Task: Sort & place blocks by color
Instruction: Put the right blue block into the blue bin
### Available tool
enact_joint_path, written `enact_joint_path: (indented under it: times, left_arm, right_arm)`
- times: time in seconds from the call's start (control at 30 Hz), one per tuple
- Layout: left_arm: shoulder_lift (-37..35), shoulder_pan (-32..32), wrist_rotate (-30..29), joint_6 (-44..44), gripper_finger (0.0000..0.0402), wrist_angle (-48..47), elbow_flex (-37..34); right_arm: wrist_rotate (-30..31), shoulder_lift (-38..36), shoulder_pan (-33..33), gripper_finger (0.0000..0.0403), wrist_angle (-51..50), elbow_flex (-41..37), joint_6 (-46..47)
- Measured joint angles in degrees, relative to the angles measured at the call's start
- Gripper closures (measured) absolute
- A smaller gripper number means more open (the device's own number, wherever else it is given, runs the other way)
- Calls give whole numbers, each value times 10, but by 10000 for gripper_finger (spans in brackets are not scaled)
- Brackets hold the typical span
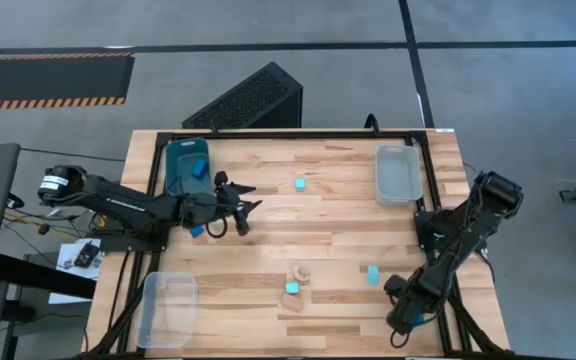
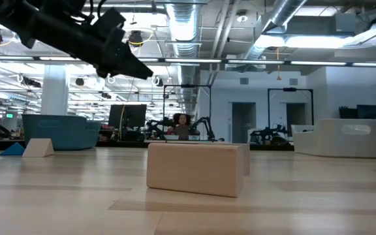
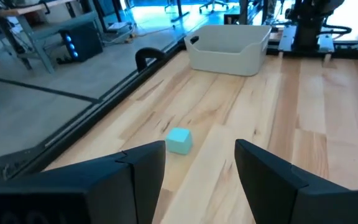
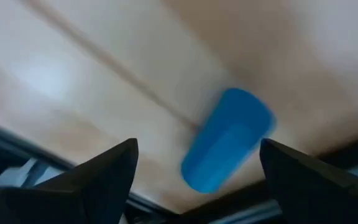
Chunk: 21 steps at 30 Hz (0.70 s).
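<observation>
Dark blue shows first: a block (image 1: 197,167) lies in the teal bin (image 1: 177,178) at the table's far left, and a second small blue block (image 1: 198,231) sits on the wood just under the left arm. The left gripper (image 1: 248,206) hangs above the table beside that bin, jaws apart and holding nothing. Ahead of it a cyan cube (image 3: 179,140) rests flat on the boards, with the grey bin (image 1: 398,173) beyond at the far right side.

Toward the near middle a tan arch (image 1: 299,271) and a flat tan block (image 1: 293,301) lie close together, a cyan cube (image 1: 292,288) sitting between them, touching or nearly so. Another cyan block (image 1: 372,273) stands just right of those. An empty clear bin (image 1: 167,308) sits at the near left corner.

At the near right edge the right gripper (image 1: 402,320) is down low, jaws wide apart. Between its fingers lies a blue rounded block (image 4: 227,139), oblong, its long axis running diagonally across the gap, close to the table's edge rail. Neither finger touches it.
</observation>
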Motion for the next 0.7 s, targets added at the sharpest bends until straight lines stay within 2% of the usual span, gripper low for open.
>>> enact_joint_path:
  times: [0.27, 0.43, 0.57, 0.7]
  left_arm:
    - [66, 0, 0, 10, 216, 59, 0]
    - [78, 0, 0, 19, 216, 83, 0]
    - [75, 0, 0, 12, 216, 81, 0]
    - [75, 0, -3, -5, 216, 78, 0]
  right_arm:
    - [-93, 69, -14, 79, 23, -14, -88]
    - [-109, 84, -31, 111, 37, -14, -153]
    - [-102, 75, -39, 156, 30, -16, -186]
    - [-93, 74, -44, 228, -2, -15, -218]
